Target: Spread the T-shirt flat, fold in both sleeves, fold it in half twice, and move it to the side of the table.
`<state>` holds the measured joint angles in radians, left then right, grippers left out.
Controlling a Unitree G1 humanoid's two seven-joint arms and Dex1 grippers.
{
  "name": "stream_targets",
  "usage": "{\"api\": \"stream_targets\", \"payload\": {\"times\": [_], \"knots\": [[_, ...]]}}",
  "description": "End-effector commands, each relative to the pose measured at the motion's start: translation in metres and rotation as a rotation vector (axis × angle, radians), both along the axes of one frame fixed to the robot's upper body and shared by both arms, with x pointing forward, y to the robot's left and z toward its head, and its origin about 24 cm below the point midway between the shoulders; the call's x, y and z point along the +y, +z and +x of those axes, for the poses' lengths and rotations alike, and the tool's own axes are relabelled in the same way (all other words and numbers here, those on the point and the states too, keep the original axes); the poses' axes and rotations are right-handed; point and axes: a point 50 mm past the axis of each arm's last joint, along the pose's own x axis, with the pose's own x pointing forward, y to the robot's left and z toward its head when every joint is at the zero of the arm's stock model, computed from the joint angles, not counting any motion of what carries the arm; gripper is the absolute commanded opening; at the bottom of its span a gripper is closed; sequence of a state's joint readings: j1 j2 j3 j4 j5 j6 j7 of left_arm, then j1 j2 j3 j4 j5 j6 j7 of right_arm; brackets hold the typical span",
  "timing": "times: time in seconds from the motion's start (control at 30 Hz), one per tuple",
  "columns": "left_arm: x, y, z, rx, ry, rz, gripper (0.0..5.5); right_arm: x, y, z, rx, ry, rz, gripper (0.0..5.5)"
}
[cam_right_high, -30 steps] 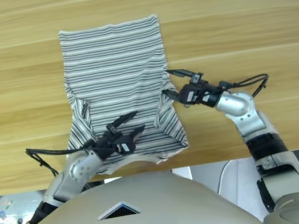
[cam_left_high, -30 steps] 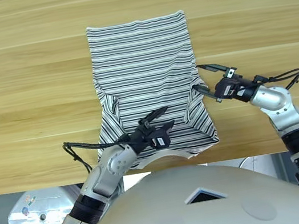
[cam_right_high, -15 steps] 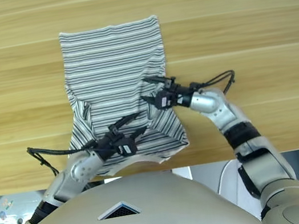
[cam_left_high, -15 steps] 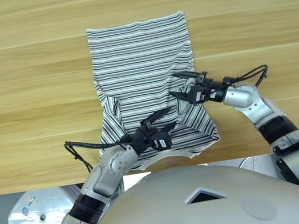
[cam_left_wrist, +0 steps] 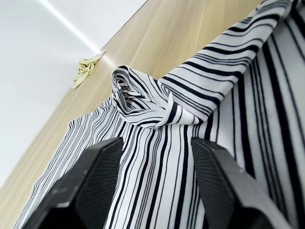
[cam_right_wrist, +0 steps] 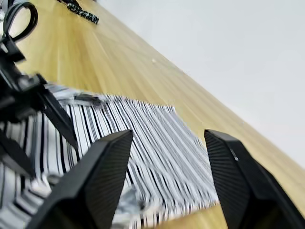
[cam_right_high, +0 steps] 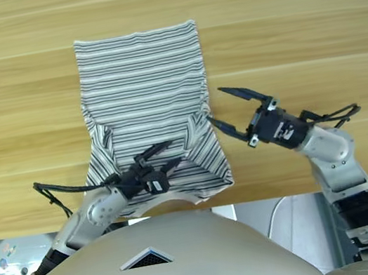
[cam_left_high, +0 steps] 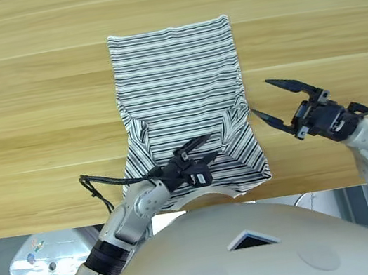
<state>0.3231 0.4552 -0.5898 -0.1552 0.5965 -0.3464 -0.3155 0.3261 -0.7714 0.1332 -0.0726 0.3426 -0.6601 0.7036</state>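
The black-and-white striped T-shirt lies on the wooden table, both sleeves folded inward over its body. The folded left sleeve bunches up in a crumpled ridge. My left gripper hovers open low over the shirt's near part, close to the table's front edge, with striped cloth under its fingers. My right gripper is wide open just right of the shirt's right side, above bare wood and holding nothing. The right wrist view looks between its fingers at the shirt.
Bare wood stretches on both sides of the shirt and beyond its far hem. The table's front edge runs just in front of the shirt's near end. A small pale yellowish scrap lies far off on the table.
The right gripper reached in over the folded right sleeve half a second ago, then drew back right and rose. The left arm has barely moved.
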Motion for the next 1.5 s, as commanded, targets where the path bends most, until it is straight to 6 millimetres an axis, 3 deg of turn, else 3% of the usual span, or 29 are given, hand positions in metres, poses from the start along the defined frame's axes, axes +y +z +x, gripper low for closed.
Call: {"api": "stream_targets", "payload": {"times": [0.03, 0.27, 1.17, 1.33, 1.5], "knots": [[0.014, -0.013, -0.008, 0.053, -0.009, 0.107, 2.67, -0.011, -0.022, 0.0, 0.083, -0.045, -0.066, 2.77], [0.015, -0.003, -0.004, 0.033, 0.004, 0.059, 2.67, -0.022, -0.053, 0.009, 0.14, -0.119, -0.22, 2.77], [0.003, -0.005, -0.011, 0.055, -0.018, 0.017, 2.67, 0.043, -0.06, 0.044, 0.046, 0.111, -0.268, 2.77], [0.006, 0.001, -0.01, 0.034, -0.001, 0.002, 2.67, 0.042, -0.069, 0.06, 0.041, 0.039, -0.336, 2.77], [0.011, 0.025, -0.012, 0.002, -0.007, -0.099, 2.67, 0.04, -0.081, 0.077, 0.063, -0.115, -0.369, 2.77]]}}
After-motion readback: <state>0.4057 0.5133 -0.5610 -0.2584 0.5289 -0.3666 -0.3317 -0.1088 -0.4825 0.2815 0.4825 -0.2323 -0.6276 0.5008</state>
